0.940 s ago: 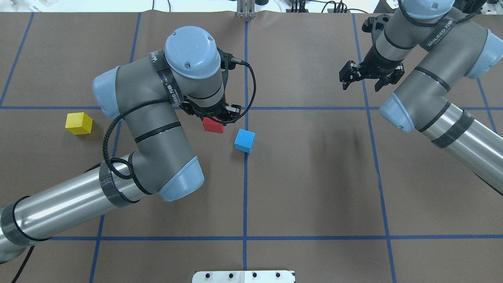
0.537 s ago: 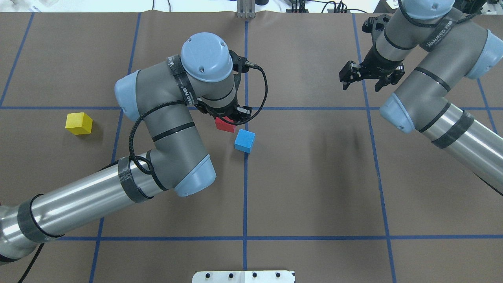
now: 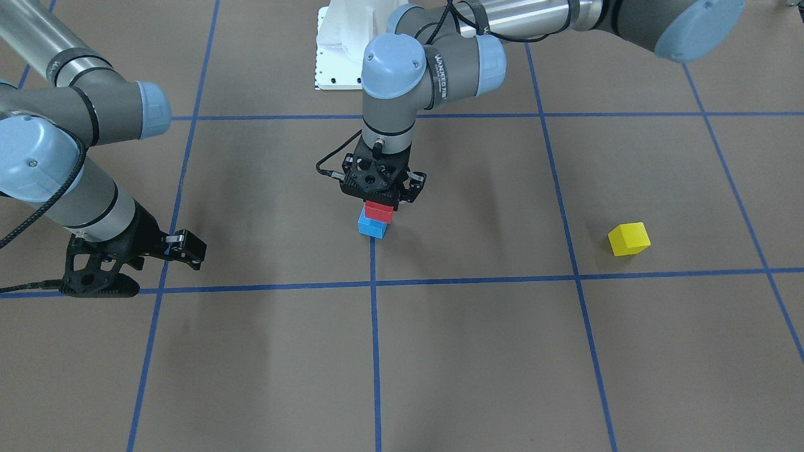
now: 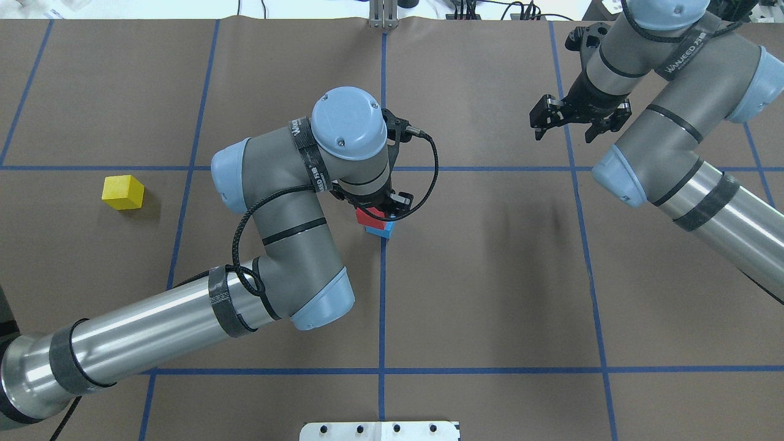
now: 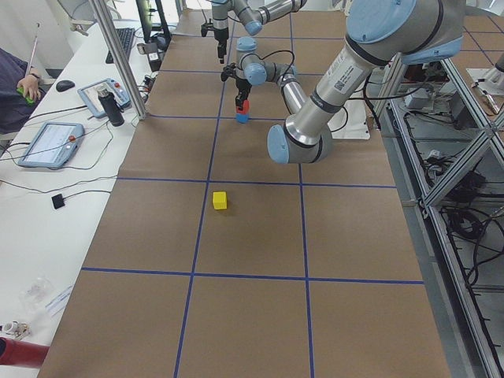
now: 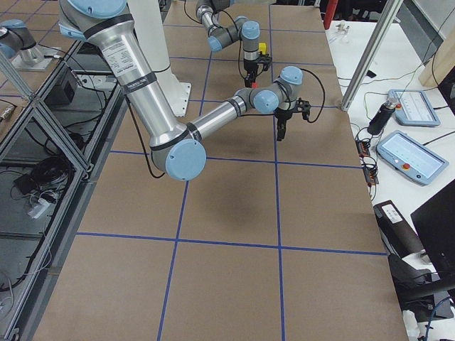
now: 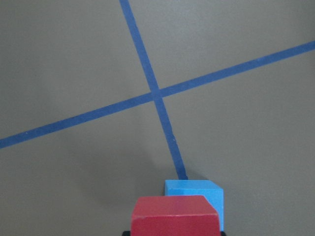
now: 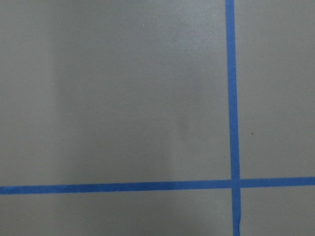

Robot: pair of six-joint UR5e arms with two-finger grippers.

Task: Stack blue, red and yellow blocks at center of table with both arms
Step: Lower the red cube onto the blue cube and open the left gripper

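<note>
So the left gripper (image 4: pixel 371 214) has just slid over from left of the centre line and now sits right above the blue block (image 4: pixel 383 231), still clamped on the red block (image 4: pixel 366 215). A moment ago red was beside blue with a clear gap. Now, in the front-facing view, red is just above blue near the middle of the frame, shifted a touch to one side. Can't tell if they're actually touching yet. Looks to me like layer two still needs lining up and lowering before a release. The right gripper (image 4: pixel 563 131) hasn't budged, jaws spread and empty in the upper right of the overhead frame. The yellow block (image 4: pixel 123 192) sits alone on the surface (image 4: pixel 490 275) at the left, so that one's yet to stack.
</note>
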